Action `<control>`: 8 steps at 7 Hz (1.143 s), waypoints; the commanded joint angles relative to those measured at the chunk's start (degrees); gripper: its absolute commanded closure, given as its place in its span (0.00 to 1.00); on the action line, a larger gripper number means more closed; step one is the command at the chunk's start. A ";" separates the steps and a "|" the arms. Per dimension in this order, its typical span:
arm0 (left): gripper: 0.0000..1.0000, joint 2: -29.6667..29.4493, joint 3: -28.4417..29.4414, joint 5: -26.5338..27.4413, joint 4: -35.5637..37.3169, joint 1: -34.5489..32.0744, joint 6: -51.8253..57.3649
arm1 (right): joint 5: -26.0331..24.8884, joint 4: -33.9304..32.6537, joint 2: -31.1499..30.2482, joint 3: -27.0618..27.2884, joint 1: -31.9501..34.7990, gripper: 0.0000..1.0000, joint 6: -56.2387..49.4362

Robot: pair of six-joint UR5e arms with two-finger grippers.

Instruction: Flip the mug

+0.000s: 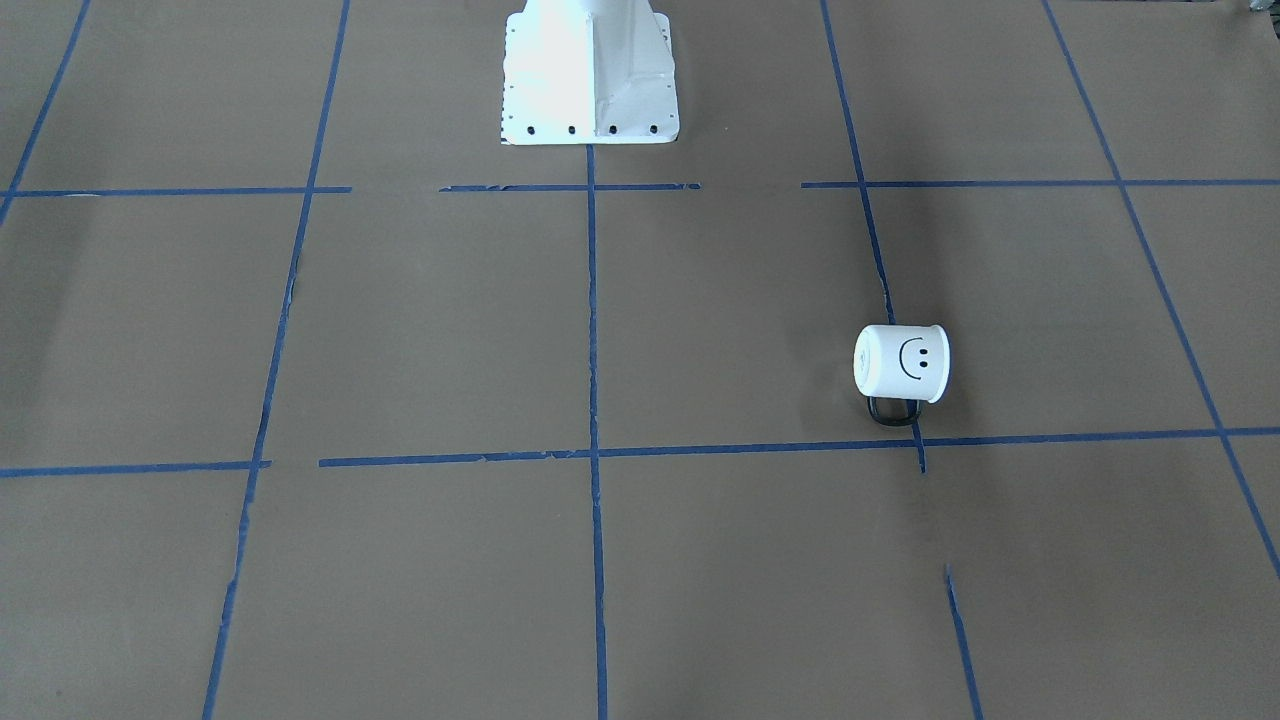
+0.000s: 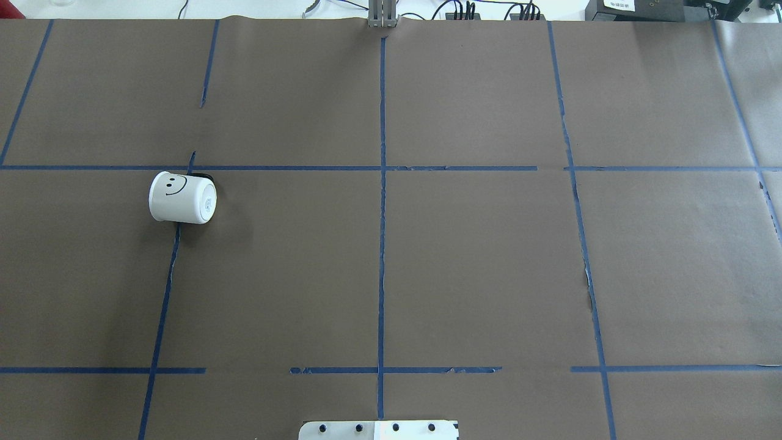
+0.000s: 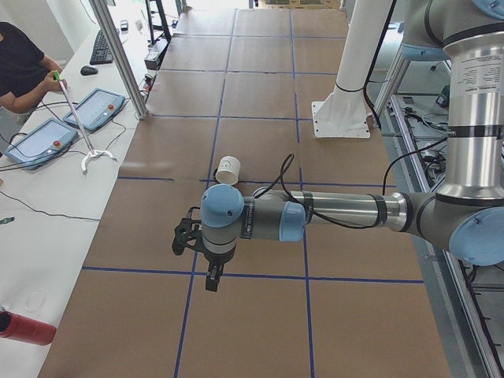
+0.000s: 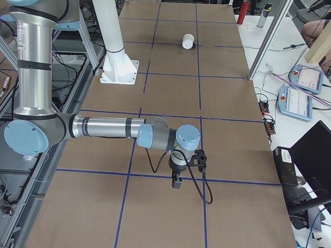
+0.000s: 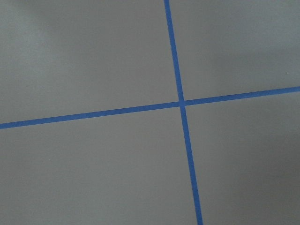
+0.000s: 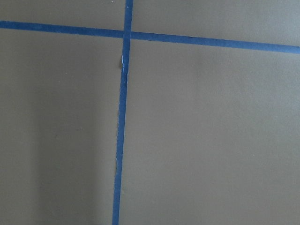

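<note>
**Operator:** Where is the mug?

**Monitor:** You'll find the mug (image 1: 900, 362) lying on its side on the brown tabletop (image 1: 430, 330), in the robot's left half. It rests across a blue tape line (image 2: 160, 318), just beside a crossing of the grid. Its smiley face (image 1: 912, 358) is turned upward. The flat base points toward the middle of the tabletop, and the mouth points toward the robot's left end. The black handle (image 1: 893, 411) sits low on the side away from the robot. It seems to rest against the tabletop, though the front-facing view leaves you some doubt.

**Operator:** And the tools?

**Monitor:** The left tool (image 3: 211, 282) hangs pointing down over the tabletop, well apart from the mug. The right tool (image 4: 176, 182) hangs the same way over the robot's right half, far from the mug. You see both only in the side views, but both stand wide open and neither grips anything. Each wrist view gives you only bare tabletop and a crossing of tape.
</note>
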 commanded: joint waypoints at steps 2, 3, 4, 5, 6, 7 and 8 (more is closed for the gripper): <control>0.00 0.93 0.08 -0.34 -0.38 0.14 -0.13 | 0.00 0.00 0.00 0.00 0.00 0.00 0.00; 0.00 0.93 -0.27 -0.43 -0.55 0.14 -0.30 | 0.00 0.00 0.00 0.00 0.00 0.00 0.00; 0.00 1.45 -0.18 -0.61 -0.38 0.23 -0.48 | 0.00 0.00 0.00 0.00 0.00 0.00 0.00; 0.00 1.46 0.43 -2.70 -0.81 0.40 -1.09 | 0.00 0.00 0.00 0.00 0.00 0.00 0.00; 0.00 1.19 0.35 -4.63 -1.34 1.10 -7.18 | 0.00 0.00 0.00 0.00 0.00 0.00 0.00; 0.00 1.28 0.52 -4.74 -5.70 2.24 -12.55 | 0.00 0.00 0.00 -0.09 0.00 0.00 0.00; 0.00 1.28 1.22 -6.13 -10.52 5.65 -19.83 | 0.00 0.00 0.00 0.00 0.00 0.00 0.00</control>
